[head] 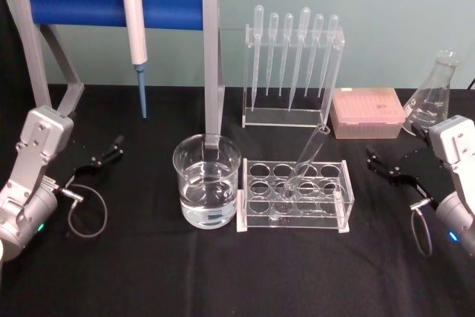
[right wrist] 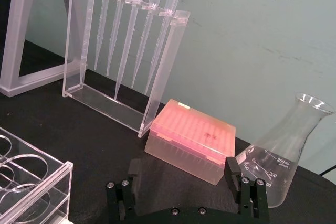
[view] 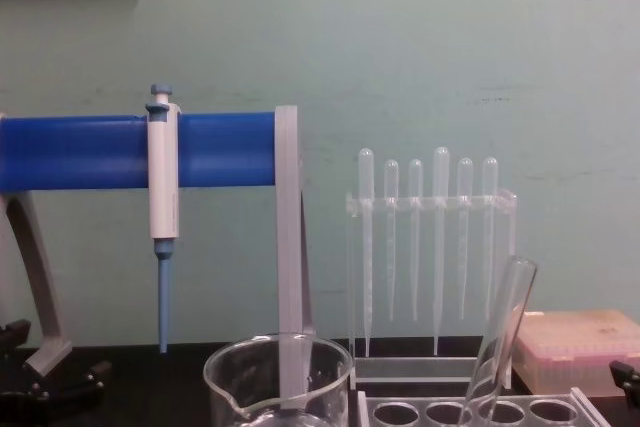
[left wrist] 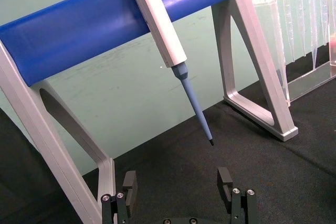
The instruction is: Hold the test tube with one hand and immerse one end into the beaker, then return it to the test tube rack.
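1. 1 test tube (head: pixel 305 159) stands in the clear test tube rack (head: pixel 344 200) at table centre; it sits in a middle hole, tilted, w/ open top leaning back-right toward the pipette rack (head: pixel 335 79); nothing grips it.
2. 1 beaker (head: pixel 207 183) just beside the rack's left end, upright, partly filled w/ clear liquid; can't tell if glass and rack touch.
3. Test tube rack has 8 holes, 2 rows of 4; 7 unfilled.
4. Left gripper (head: pixel 111 150) low at far left, well apart from the beaker; left wrist view shows its fingers (left wrist: pixel 226 179) spread wide, grasping nothing.
5. Right gripper (head: pixel 378 165) low at far right, near the rack's right end but not touching; fingers (right wrist: pixel 232 169) likewise released, nothing btwn them.
6. Behind: blue-bar stand (head: pixel 74 1) on grey legs; its right leg rises directly behind the beaker; 1 white-and-blue pipettor (head: pixel 136 27) hangs off the bar, tip down.
7. Pipette rack directly behind the test tube rack; 6 pipettes (head: pixel 303 50), bulbs up.
8. 1 pink tip box (head: pixel 367 113) back right; 1 conical flask (head: pixel 430 98) beside it, just behind the right gripper.
9. Black cloth (head: pixel 223 272) covers the table; bare btwn each gripper and the glassware.
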You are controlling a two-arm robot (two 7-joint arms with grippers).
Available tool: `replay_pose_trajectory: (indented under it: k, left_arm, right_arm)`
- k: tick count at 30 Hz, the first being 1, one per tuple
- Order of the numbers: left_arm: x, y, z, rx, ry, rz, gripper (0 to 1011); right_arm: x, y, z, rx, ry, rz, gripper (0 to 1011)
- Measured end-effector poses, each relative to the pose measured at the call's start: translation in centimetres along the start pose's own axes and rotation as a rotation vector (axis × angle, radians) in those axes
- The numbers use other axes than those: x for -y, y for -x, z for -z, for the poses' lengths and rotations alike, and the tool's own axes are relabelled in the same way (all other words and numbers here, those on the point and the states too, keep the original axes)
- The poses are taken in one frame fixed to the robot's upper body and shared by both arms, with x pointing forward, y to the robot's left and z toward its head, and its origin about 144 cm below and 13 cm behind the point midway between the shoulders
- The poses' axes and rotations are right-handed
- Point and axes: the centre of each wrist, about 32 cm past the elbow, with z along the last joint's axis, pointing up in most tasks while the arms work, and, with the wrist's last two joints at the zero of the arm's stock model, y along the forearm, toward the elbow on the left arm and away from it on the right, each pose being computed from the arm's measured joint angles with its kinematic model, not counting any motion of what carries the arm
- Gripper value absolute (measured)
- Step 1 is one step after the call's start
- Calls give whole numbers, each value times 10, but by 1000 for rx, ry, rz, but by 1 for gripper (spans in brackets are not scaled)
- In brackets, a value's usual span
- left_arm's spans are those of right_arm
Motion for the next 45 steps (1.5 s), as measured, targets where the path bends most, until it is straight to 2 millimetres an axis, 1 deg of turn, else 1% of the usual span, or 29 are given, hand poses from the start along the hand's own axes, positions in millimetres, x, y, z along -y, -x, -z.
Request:
replay_pose_trajectory:
  k: [38, 43, 45]
  left_arm:
    - [0, 0, 0, 0, 0, 0, 1000]
    - [0, 0, 0, 0, 0, 0, 1000]
    - [0, 0, 0, 0, 0, 0, 1000]
  right_arm:
    - [0, 0, 0, 0, 0, 0, 1002]
    - [14, 2, 0, -8, -11, 18, 1002]
    - [25, 5, -1, -20, -22, 18, 1002]
